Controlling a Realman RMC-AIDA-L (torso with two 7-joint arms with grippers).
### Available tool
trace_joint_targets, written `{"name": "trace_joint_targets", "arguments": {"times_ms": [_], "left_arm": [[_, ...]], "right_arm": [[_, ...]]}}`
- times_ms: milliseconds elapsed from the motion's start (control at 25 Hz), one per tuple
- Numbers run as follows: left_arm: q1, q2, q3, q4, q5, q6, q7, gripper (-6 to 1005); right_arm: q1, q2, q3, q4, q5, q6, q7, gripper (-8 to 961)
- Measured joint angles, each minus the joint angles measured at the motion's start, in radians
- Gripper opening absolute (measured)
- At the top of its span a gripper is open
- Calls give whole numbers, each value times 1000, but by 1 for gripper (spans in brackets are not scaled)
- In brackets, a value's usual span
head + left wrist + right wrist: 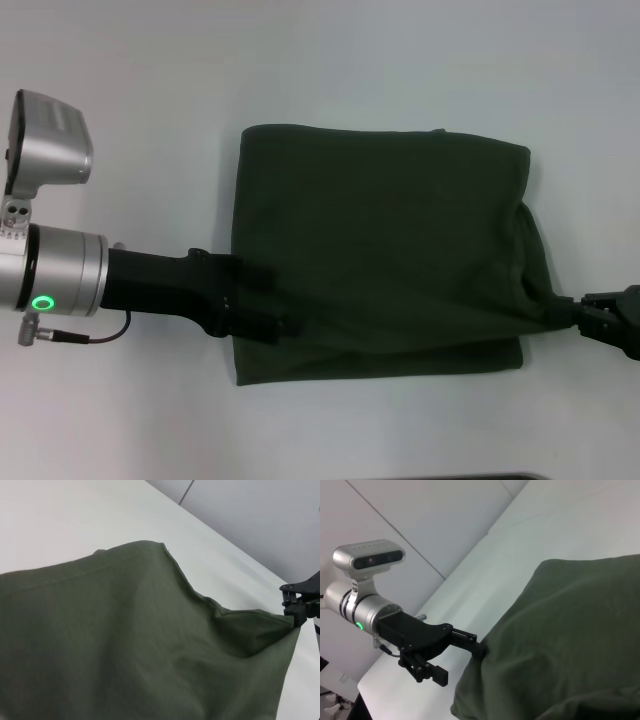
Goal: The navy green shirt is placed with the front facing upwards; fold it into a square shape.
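On the bench [150,110]: navy green shirt [380,230] — we see plain side up, folded.
Left pincer [285,322]: open at its near left edge.
Right pincer [572,312]: pinching the right corner — cloth lifted.

The left end effector [268,318] reaches in level from the left, silver wrist and camera behind it, fingers open over the navy green shirt [385,240]. Opposite, the right end effector [583,312] pinches the shirt's other edge, arm extending away rightward.
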Motion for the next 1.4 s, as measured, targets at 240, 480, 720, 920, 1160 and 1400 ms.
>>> {"name": "trace_joint_targets", "arguments": {"times_ms": [240,480,720,920,1160,1400], "left_arm": [[-1,0,1,-1,0,1,0,904],[-1,0,-1,-3,0,2,0,904],[-3,0,-1,1,0,2,0,903],[-5,0,2,4,0,4,0,903],[-10,1,0,6,0,28,0,904],[-15,3,-3,17,-13,58,6,904]], "right_arm": [[-14,-7,8,4,0,-1,2,20],[-15,-14,13,7,0,-3,10,21],[-5,-29,17,30,-33,-66,3,120],[-2,-33,78,22,-32,-117,0,383],[25,-55,144,18,-27,-186,6,478],[104,-43,136,30,-57,-154,11,483]]}}
